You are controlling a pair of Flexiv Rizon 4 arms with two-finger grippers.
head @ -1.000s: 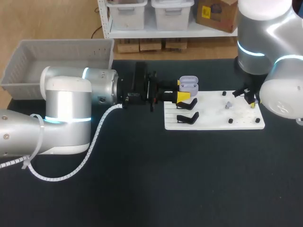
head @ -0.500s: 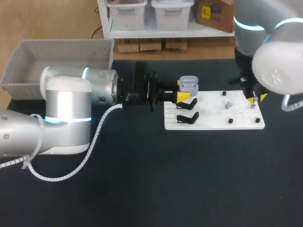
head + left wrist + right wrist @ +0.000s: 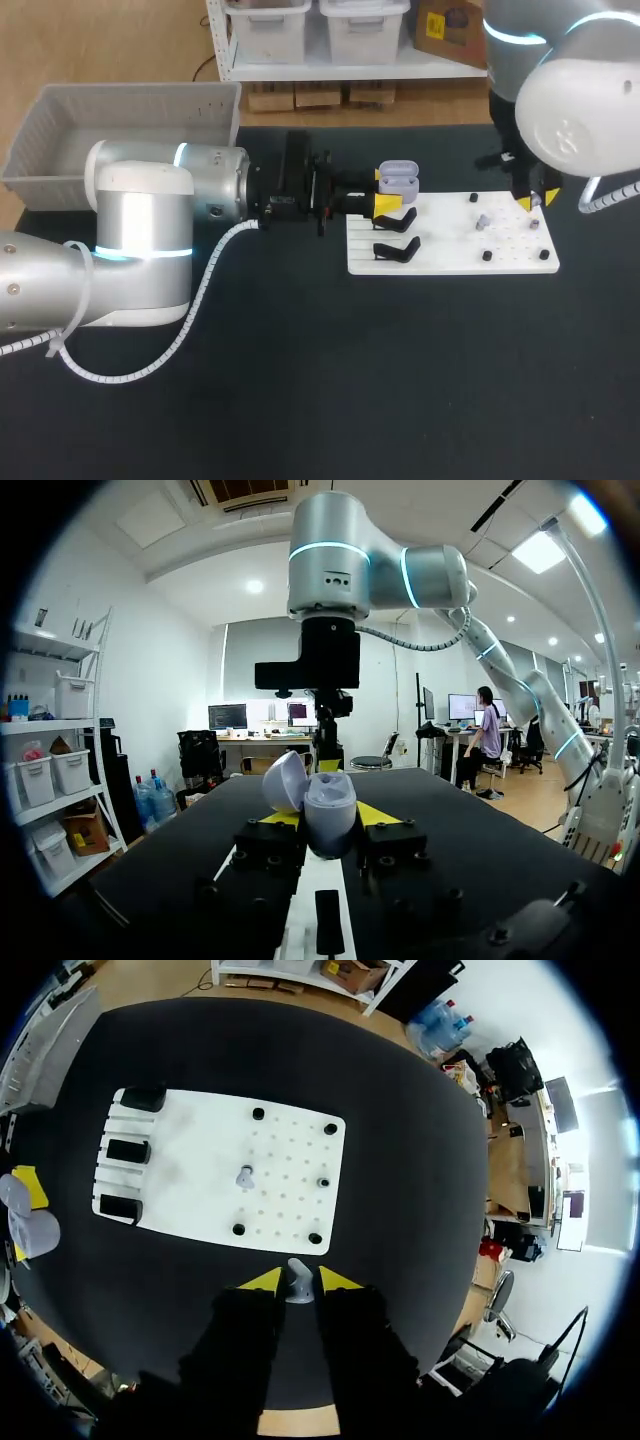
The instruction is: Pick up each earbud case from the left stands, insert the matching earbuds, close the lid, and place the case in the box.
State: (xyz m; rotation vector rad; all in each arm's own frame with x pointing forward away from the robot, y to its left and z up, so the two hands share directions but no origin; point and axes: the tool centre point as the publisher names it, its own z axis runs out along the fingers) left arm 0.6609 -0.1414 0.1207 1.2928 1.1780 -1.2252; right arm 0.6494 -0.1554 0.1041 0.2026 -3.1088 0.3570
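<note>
lilac case (image 3: 331, 808) (lid (image 3: 283, 780) up) clamped by left claw (image 3: 328, 825); right claw (image 3: 300, 1280) pinches earbud (image 3: 298, 1276).

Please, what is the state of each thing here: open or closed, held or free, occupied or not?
Earbud case: lid open, held.
Left gripper: fingers shut on the earbud case.
Right gripper: fingers shut on one earbud.
Second earbud: free, on the white board.
Black stands: unoccupied.

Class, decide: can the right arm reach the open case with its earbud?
Probably yes. The case sits lid-open in the left claw with nothing above it, and the right claw, holding the earbud, hangs clear near the board's edge.
</note>
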